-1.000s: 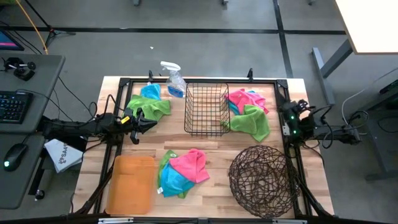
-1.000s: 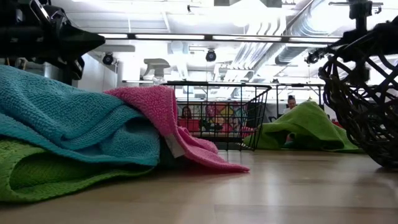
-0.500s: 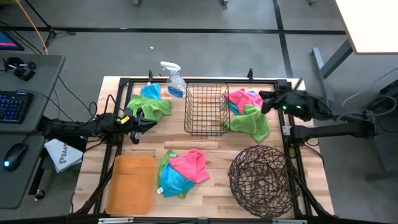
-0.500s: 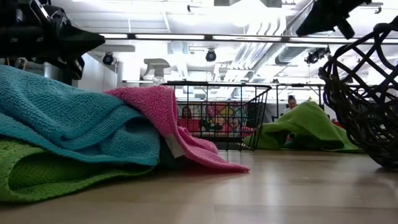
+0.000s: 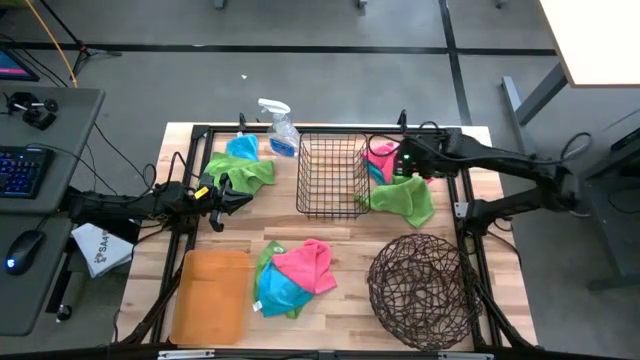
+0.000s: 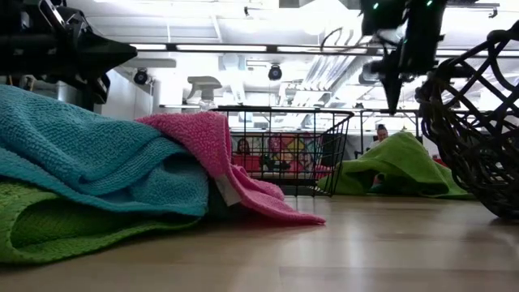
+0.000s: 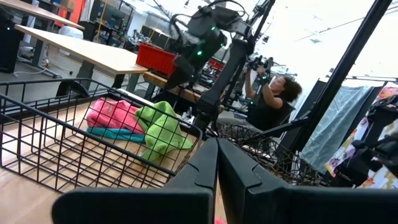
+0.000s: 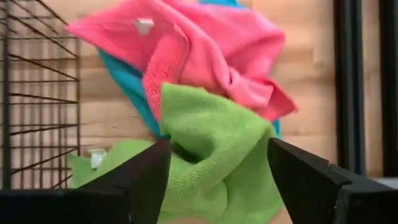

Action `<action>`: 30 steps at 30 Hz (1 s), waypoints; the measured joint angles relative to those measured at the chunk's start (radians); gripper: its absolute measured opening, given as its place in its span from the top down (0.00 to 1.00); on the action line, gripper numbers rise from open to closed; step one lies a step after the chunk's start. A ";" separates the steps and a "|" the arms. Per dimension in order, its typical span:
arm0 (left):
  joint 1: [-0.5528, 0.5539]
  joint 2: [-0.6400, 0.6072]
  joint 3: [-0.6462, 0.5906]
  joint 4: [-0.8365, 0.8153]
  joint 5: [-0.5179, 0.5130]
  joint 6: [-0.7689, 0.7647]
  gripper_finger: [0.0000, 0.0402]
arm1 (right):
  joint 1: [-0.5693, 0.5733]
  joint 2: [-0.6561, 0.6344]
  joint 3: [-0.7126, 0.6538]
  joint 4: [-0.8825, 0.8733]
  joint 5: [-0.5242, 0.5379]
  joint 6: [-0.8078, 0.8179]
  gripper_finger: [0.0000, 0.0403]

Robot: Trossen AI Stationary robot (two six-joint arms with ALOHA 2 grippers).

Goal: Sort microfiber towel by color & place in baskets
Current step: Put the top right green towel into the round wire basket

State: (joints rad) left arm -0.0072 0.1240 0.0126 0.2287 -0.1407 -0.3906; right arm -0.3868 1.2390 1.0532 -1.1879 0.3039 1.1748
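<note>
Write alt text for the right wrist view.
The open right gripper hovers over a green towel lying on a pink towel, with teal cloth beneath. The black wire basket stands beside the pile on the wooden table.

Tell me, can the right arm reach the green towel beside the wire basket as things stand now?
Probably yes. The right end effector hangs open directly above the green towel, which lies on top of its pile next to the wire basket. Nothing stands between them.
</note>
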 joint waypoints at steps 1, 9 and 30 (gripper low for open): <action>0.000 0.000 0.000 0.000 0.000 0.000 1.00 | -0.001 0.017 -0.001 0.000 -0.017 0.016 0.34; 0.000 0.000 0.000 0.000 0.000 0.000 1.00 | 0.016 0.112 -0.002 -0.001 -0.048 0.074 0.34; 0.000 0.000 0.000 0.000 0.000 0.000 1.00 | 0.097 0.246 -0.002 -0.153 0.052 -0.035 0.95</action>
State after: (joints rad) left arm -0.0073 0.1238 0.0128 0.2287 -0.1407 -0.3908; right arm -0.2897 1.4854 1.0508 -1.3405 0.3564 1.1401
